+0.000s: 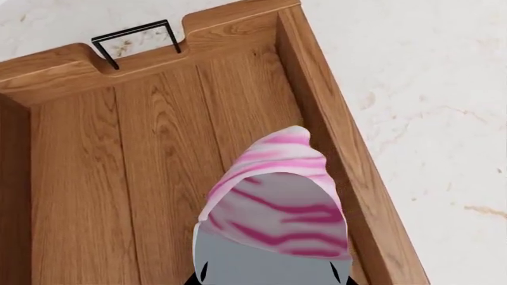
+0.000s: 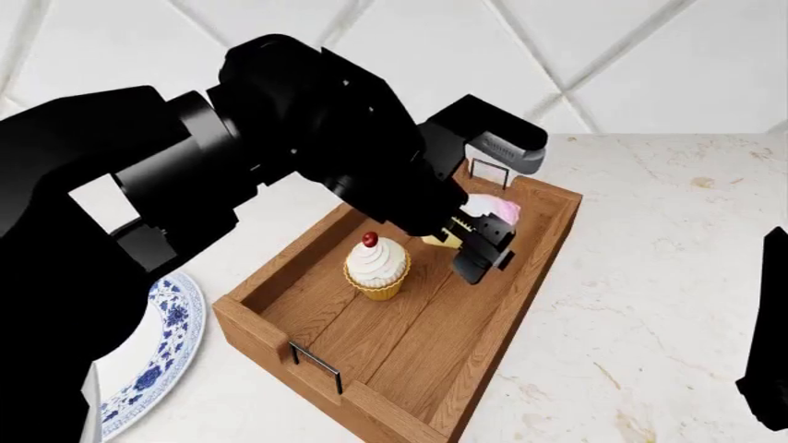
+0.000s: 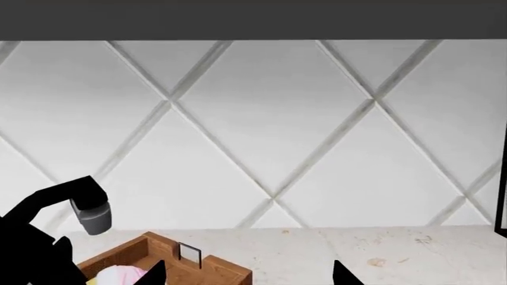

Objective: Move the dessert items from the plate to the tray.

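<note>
The pink-and-white swirled ice cream [image 1: 277,196] is held in my left gripper [image 1: 269,278], low over the far part of the brown wooden tray [image 2: 542,268]. Its pink top [image 2: 497,207] and pale yellow cone [image 2: 436,240] show beside my left gripper [image 2: 478,245] in the head view. The cupcake [image 2: 376,265], with white frosting and a red cherry, stands upright inside the tray. My right gripper [image 3: 249,276] is open and empty, off to the right of the tray [image 3: 162,262], and shows at the head view's right edge [image 2: 770,369].
A blue-and-white plate [image 2: 161,355] lies left of the tray, partly hidden by my left arm. The tray has wire handles at its far end [image 1: 135,41] and near end [image 2: 316,365]. Everything rests on a marble counter [image 2: 665,305] backed by a white tiled wall.
</note>
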`<state>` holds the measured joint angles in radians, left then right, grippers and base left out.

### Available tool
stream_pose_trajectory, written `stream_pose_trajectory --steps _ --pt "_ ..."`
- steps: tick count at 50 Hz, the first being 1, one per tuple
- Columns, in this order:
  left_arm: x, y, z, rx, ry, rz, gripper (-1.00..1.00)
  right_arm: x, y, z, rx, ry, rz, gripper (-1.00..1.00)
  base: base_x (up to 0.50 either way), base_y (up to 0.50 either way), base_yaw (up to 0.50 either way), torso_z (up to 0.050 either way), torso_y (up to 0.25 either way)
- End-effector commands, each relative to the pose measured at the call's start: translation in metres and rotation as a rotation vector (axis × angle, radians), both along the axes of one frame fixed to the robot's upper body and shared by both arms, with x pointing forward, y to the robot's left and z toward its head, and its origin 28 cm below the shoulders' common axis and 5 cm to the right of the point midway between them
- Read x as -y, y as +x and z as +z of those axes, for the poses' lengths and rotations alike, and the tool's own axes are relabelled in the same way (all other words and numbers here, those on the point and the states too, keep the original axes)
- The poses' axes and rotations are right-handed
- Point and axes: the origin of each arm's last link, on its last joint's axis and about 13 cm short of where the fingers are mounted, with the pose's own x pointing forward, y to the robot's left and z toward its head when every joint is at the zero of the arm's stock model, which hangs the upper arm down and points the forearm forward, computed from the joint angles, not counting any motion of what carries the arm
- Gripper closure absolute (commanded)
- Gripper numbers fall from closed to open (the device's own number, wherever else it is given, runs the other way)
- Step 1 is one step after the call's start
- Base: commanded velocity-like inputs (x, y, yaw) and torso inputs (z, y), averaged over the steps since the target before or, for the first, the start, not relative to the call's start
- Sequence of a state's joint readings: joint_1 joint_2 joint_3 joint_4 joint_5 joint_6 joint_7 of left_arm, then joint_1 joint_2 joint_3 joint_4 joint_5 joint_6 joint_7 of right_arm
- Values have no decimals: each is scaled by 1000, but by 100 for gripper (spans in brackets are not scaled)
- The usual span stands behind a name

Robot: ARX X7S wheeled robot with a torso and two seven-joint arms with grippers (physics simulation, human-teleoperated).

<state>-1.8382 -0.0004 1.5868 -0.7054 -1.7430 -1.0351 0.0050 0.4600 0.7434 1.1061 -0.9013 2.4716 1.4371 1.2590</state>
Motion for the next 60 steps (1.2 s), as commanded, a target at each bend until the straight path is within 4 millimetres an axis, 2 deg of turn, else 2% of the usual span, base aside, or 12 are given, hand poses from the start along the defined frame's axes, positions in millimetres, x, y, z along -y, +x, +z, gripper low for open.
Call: stream_pose_trajectory --steps 1,2,3,19,28,38,47,60 --pt "0 1 -1 -3 -8 10 100 1 -1 -1 0 2 -1 -100 0 0 0 0 0" --pt "0 1 -1 -3 -9 10 100 1 -1 -1 0 3 -1 -100 0 0 0 0 0" --pt "0 1 -2 -3 -8 11 -100 1 -1 -1 -1 2 -1 -100 0 0 0 0 0" --pt "1 0 2 11 -9 15 -100 2 -1 -2 -3 7 -6 -100 0 0 0 0 0" --pt "4 -8 32 35 -52 -2 -100 0 -1 1 -1 3 -5 -100 0 0 0 0 0" --pt "7 -27 79 70 -120 -14 -100 -5 0 5 -7 -10 3 -100 0 0 0 0 0" --pt "-19 -59 104 134 -187 30 -100 -12 0 10 -9 -26 15 -100 0 0 0 0 0" --pt "-67 -104 110 167 -259 93 -100 -22 0 17 -10 -48 22 -100 0 0 0 0 0"
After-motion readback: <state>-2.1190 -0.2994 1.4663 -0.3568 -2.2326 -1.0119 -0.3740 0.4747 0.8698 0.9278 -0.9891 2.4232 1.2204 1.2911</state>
